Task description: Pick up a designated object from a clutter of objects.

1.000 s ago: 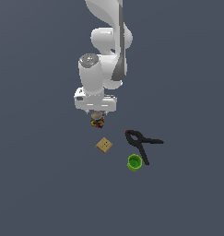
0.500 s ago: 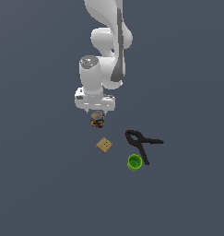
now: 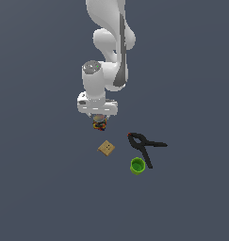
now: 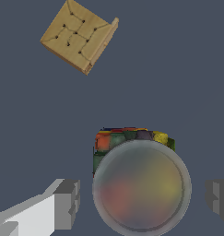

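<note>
While straddling the candy jar [image 4: 140, 184] | pincer [image 4: 143, 198] spread, seemingly not touching | tan block [image 4: 79, 36] nearby on worktop [image 3: 40, 188]

Plain dark grey desk [image 3: 40, 188]. The tan square block [image 3: 106, 148] sits flat on it; just off from the block is a black clamp [image 3: 145, 146], and the green cup [image 3: 137, 166] stands touching the clamp's handle.

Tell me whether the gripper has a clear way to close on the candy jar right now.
Probably yes. The gripper straddles the candy jar, one finger on each side with gaps showing, and nothing lies between. The tan block sits well apart.
</note>
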